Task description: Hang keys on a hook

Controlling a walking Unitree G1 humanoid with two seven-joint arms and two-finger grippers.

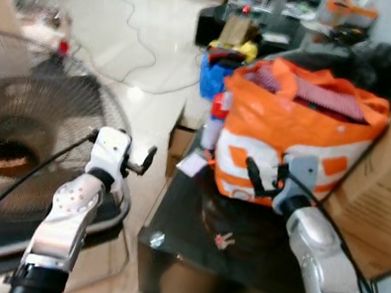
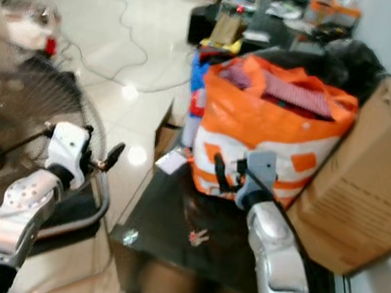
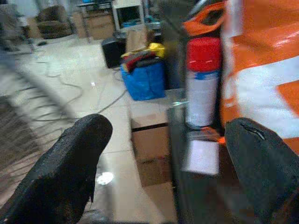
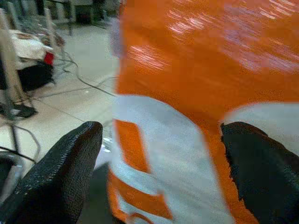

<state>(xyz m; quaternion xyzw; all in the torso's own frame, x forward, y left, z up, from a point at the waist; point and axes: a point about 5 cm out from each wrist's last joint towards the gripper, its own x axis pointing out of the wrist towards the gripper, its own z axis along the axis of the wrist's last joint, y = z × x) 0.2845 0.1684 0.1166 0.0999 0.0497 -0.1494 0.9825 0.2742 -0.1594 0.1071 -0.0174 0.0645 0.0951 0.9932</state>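
Right wrist view: right gripper (image 4: 154, 172) held spread, empty, facing orange bag (image 4: 210, 70). Keys (image 1: 224, 241) seen on dark table (image 1: 174, 221), below and slightly left of it, nearer right arm. Left gripper (image 1: 140, 163) parted, off table's left edge. Hook not made out.

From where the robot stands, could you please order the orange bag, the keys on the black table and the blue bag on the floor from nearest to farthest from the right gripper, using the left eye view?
From the right gripper:
1. Orange bag: directly ahead, right at the open fingers.
2. Keys: lower down on the black table, toward the robot.
3. Blue bag: on the floor beyond the table, to the left.
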